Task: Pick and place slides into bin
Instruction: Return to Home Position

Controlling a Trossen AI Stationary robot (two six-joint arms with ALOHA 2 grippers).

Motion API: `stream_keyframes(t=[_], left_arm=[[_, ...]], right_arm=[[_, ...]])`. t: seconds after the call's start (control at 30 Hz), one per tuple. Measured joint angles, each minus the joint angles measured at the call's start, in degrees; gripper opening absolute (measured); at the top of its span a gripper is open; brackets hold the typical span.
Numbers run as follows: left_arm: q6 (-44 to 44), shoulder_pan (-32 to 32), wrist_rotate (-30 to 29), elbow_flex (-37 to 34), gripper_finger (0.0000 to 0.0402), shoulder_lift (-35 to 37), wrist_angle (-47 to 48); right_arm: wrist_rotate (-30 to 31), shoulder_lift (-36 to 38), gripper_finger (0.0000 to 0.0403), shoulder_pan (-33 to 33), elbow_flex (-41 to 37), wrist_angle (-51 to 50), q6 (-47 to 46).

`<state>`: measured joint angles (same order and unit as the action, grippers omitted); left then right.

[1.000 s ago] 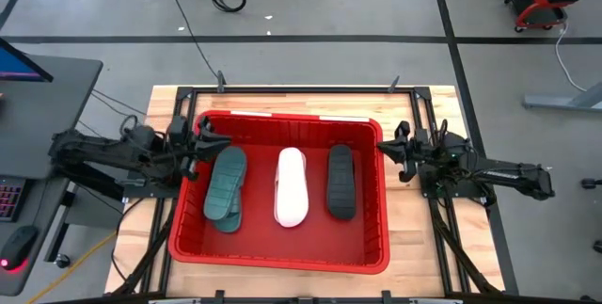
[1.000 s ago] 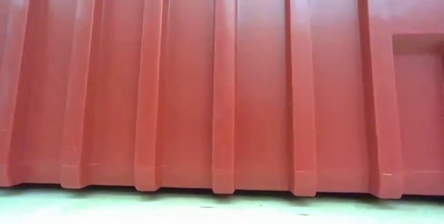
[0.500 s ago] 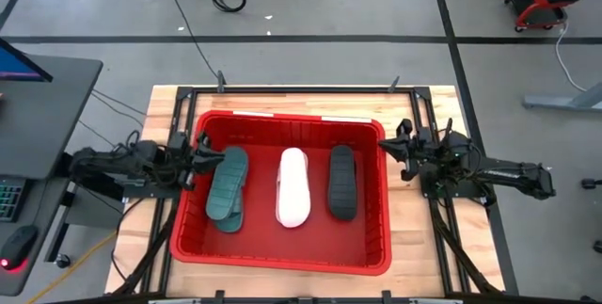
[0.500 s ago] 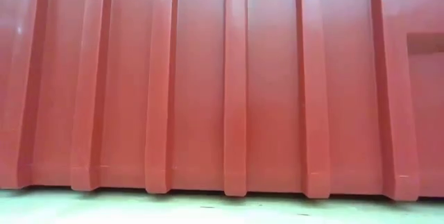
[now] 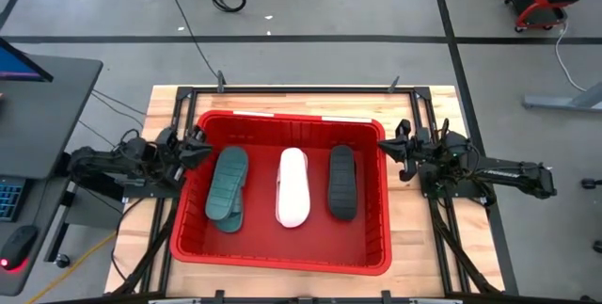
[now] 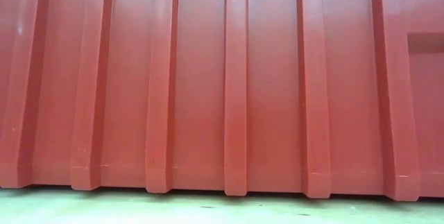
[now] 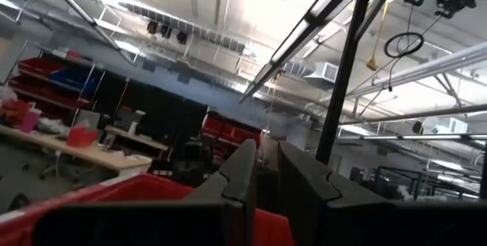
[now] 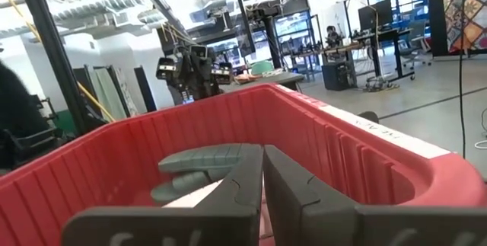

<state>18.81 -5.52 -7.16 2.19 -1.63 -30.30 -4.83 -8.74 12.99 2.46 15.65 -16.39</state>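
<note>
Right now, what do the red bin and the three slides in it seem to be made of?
The bin looks like moulded plastic: glossy red, with ribbed walls and a thick rim. The slides, teal-green, white and black, look like matte foam rubber, each one solid colour without shine, though the exact material cannot be confirmed.

two dark, jointed arms, each ending in a blocky, seemingly black two-fingered claw point(image 5: 200, 141) point(image 5: 386, 147).

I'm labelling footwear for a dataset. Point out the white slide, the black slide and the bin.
white slide point(image 5: 293, 186): high view, middle of its upper.
black slide point(image 5: 340, 182): high view, middle of its strap.
bin point(image 5: 282, 117): high view, far rim.
</note>
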Motion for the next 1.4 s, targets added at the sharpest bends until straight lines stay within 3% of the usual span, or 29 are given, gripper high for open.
stream_keyframes(t=[1.4], left_arm=[[0.01, 0.00, 0.00, 0.16, 0.0058, -0.26, 0.48]], right_arm=[[0.06, 0.03, 0.0024, 0.00, 0.13, 0.22, 0.05]])
